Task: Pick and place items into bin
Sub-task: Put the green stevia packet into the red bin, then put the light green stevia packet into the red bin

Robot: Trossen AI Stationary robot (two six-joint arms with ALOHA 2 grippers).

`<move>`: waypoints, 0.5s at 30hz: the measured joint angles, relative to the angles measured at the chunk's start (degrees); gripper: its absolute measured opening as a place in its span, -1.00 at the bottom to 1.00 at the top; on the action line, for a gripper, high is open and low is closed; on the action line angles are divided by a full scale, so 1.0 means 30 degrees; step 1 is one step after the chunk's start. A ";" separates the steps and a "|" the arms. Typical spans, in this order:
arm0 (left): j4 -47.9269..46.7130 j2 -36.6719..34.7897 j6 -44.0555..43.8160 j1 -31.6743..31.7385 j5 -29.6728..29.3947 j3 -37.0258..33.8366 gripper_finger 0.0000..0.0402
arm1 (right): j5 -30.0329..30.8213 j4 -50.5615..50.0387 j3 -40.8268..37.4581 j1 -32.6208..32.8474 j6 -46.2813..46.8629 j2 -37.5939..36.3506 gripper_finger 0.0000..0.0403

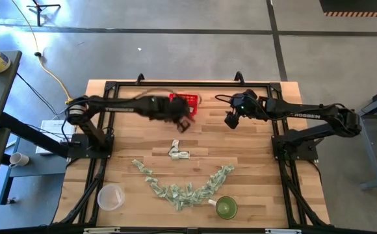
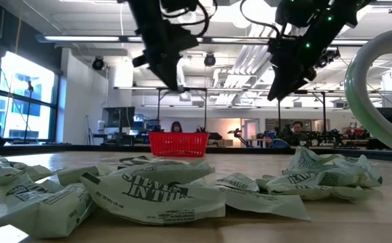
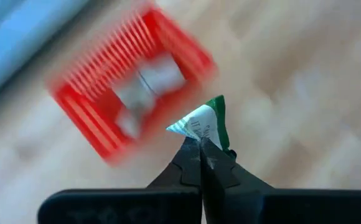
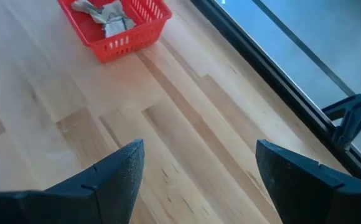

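One folded green-and-white item [image 3: 204, 126] was pinched between the closed fingers of the left gripper [image 3: 199, 144], which hung above the table just short of the red bin [image 1: 184, 102], on the side facing the scattered pile. In the left wrist view the bin [image 3: 132, 89] lay directly ahead of the fingertips, with pale pieces already lying inside it, so the judgement was that the carry was nearly done: the gripper had only to travel a little farther over the near wall before letting go. From above, the left arm reached across from its own side and was plainly the nearer one to the bin, practically beside it. The right gripper [image 4: 196, 168] waited with its fingers spread wide and nothing between them, raised over bare wood to the other side of the bin, near but apart from it. Many more items [image 1: 182, 190] lay in a curved row toward the front of the table, with a couple [image 1: 177, 151] nearer the middle, between a clear cup [image 1: 110, 197] and a green cup [image 1: 226, 208].
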 joint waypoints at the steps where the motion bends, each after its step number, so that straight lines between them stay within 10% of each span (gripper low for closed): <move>1: 0.0226 0.0055 0.0806 0.0639 0.0009 0.0130 -0.87 | -0.0128 0.0067 0.0000 0.0000 0.0016 0.0007 0.48; 15: 0.1161 0.0903 0.1806 0.4731 0.5803 0.0132 -0.19 | -0.0243 -0.0487 0.0015 0.0000 0.0915 0.0007 0.48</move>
